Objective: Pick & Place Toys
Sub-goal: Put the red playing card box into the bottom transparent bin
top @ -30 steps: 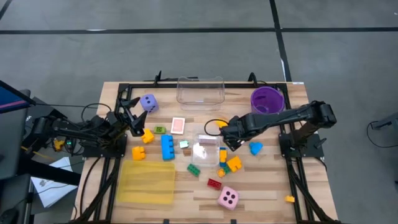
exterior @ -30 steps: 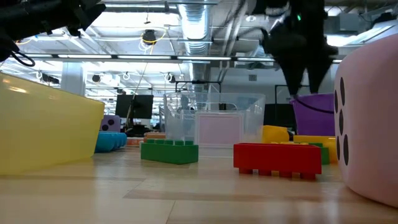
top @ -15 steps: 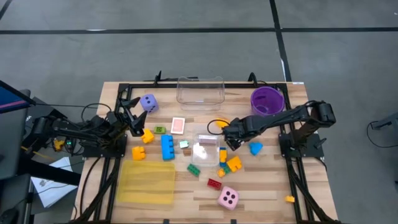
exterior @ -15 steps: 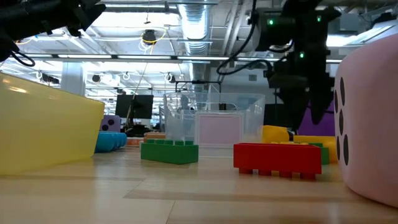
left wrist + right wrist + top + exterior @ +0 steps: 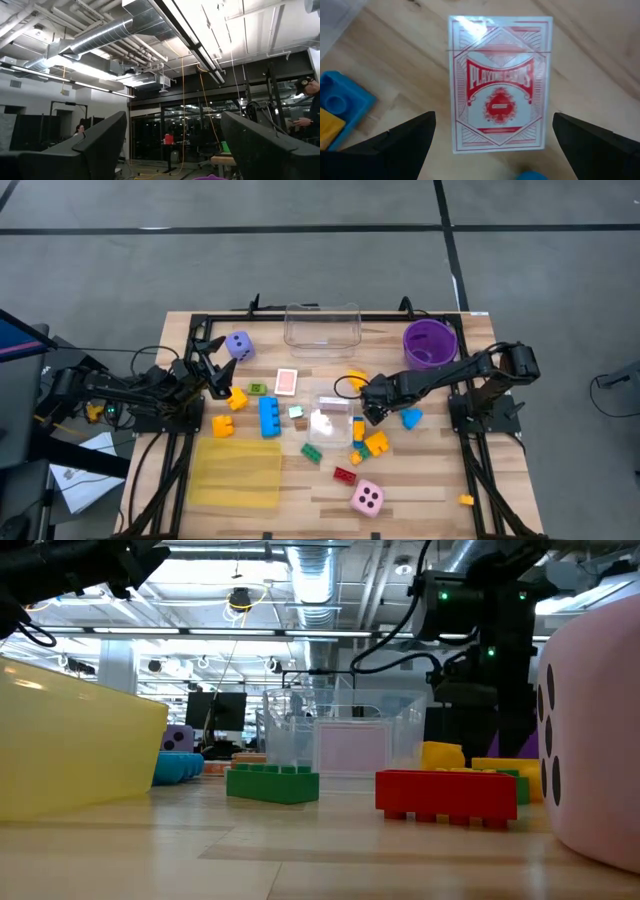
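Toys lie scattered on the wooden table: a blue brick (image 5: 269, 417), a purple die (image 5: 239, 345), a pink die (image 5: 367, 498), a red brick (image 5: 344, 475) and a green brick (image 5: 312, 451). A red playing-card pack (image 5: 500, 82) lies flat on the wood. My right gripper (image 5: 371, 408) points down over it, open, with one finger on each side and clear of it (image 5: 494, 116). In the high view the gripper hides the pack. My left gripper (image 5: 214, 366) waits open at the table's left, tilted up at the ceiling (image 5: 172, 145).
A small clear box (image 5: 330, 415) stands just left of my right gripper, and a blue shape (image 5: 410, 418) just right of it. A larger clear box (image 5: 322, 327) and a purple bowl (image 5: 429, 340) stand at the far edge. A yellow tray (image 5: 238, 473) lies near left.
My right gripper has come down toward the table, over the card pack, and stayed open. Nothing on the table has moved.
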`<state>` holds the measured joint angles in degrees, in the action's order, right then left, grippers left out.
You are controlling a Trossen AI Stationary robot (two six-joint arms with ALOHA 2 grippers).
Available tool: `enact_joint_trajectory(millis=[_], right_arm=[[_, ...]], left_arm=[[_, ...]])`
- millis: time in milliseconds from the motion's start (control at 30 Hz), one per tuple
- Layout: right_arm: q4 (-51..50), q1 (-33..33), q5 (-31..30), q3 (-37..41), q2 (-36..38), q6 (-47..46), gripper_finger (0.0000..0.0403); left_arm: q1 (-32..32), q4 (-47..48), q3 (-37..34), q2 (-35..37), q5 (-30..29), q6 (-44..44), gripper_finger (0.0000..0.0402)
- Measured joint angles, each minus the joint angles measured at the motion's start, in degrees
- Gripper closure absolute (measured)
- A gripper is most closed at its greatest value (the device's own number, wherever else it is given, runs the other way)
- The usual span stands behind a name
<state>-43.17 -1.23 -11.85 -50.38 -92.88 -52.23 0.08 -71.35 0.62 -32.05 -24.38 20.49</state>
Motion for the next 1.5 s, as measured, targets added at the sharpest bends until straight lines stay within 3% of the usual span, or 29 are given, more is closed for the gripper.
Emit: enact_joint_trajectory(millis=[433, 933, 1167, 1500], right_arm=[[6.94, 3.66, 5.39, 4.64, 0.20, 3.24, 0.0010], [6.12, 3.54, 6.00, 4.71, 0.15, 3.17, 0.0082], [6.01, 2.90, 6.04, 4.73, 0.10, 2.53, 0.0089], [5.56, -0.38, 6.74, 5.01, 7.96, -0.71, 0.0090]], left_arm=[[-0.02, 0.00, 0.00, 0.00, -0.02, -0.22, 0.0082], [0.00, 0.00, 0.00, 0.02, -0.01, -0.22, 0.0082], [0.00, 0.00, 0.00, 0.02, 0.00, -0.22, 0.0082], [0.00, 0.00, 0.00, 0.02, 0.00, -0.22, 0.0082]])
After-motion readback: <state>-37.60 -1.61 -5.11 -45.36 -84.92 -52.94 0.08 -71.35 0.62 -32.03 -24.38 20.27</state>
